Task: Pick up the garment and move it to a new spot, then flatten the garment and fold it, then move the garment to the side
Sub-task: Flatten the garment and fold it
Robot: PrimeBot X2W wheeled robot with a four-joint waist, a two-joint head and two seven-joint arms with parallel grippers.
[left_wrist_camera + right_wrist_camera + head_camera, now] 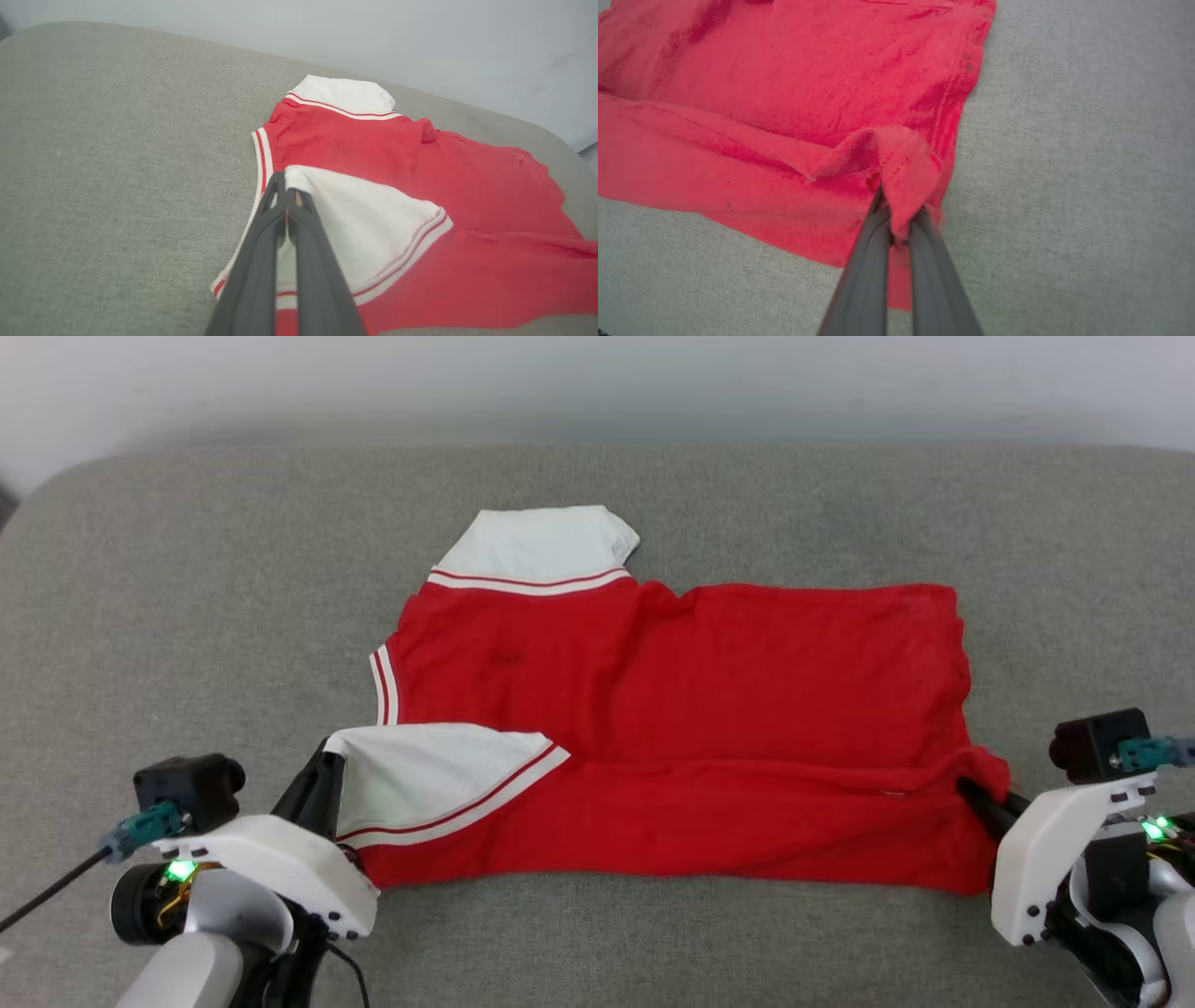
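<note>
Though apart, both grippers (327, 753) (976, 793) on garment (700, 691)

Red garment (747, 663), white sleeves (537, 541) with red-white striped trim, on a plain grey cushion (187, 616).

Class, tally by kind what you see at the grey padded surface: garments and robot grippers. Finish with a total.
garment: 1
grippers: 2, the left gripper and the right gripper
total: 3
</note>
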